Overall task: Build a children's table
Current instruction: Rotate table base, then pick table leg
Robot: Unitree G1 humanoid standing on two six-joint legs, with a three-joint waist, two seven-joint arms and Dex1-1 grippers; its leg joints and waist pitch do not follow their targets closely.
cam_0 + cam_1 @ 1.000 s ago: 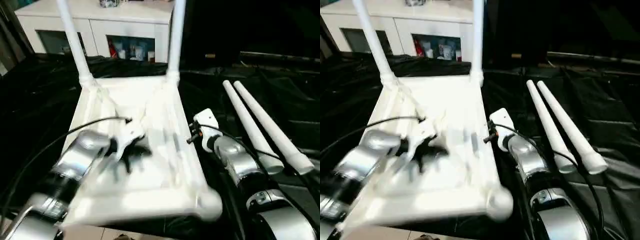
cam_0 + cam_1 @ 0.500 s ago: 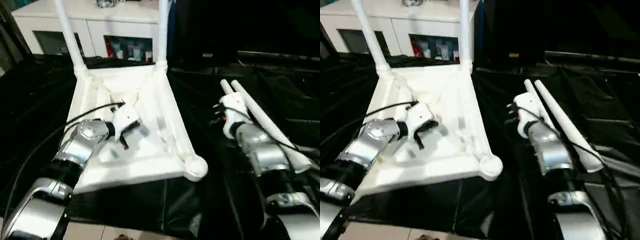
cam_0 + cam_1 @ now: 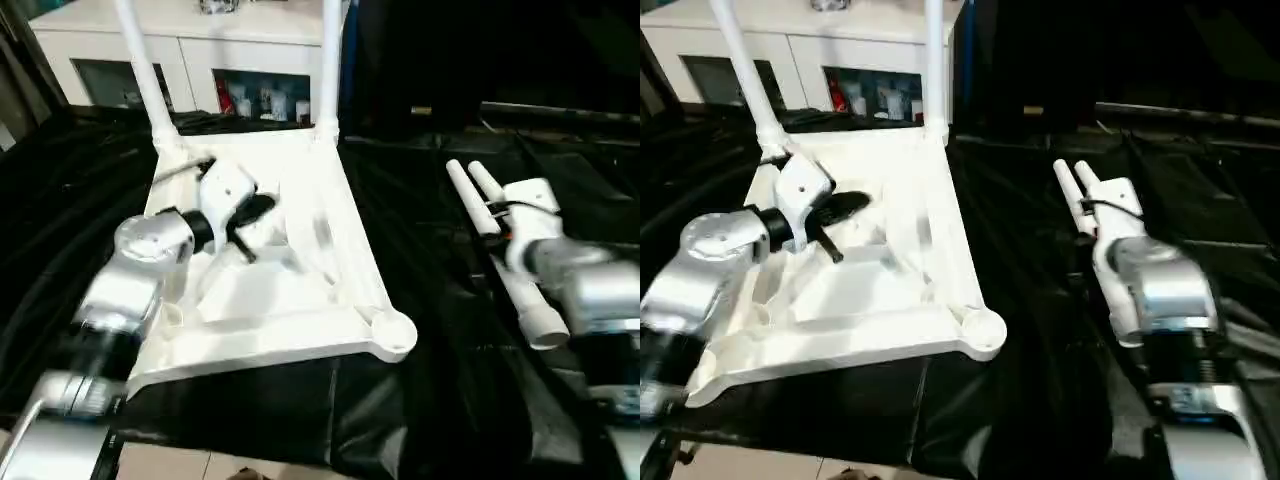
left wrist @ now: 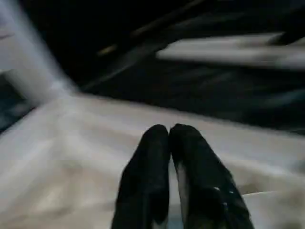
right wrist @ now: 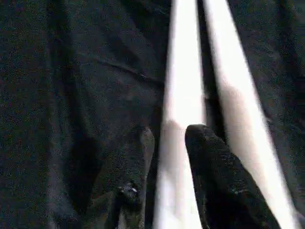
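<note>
Right wrist view: gripper (image 5: 164, 136) straddles leg (image 5: 183, 95).

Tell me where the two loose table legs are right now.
The two loose legs lie side by side on the black cloth, right of the upturned tabletop, beneath the right tool.

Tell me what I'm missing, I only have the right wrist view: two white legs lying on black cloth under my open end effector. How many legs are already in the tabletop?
Observer: Two standing legs are upright in the far corner sockets of the tabletop.
Operator: Is the near right socket free?
Observer: Yes, the near right socket is empty.
Operator: Where is the left end effector?
Observer: The left end effector is over the tabletop's ribbed underside, near the far left leg.
</note>
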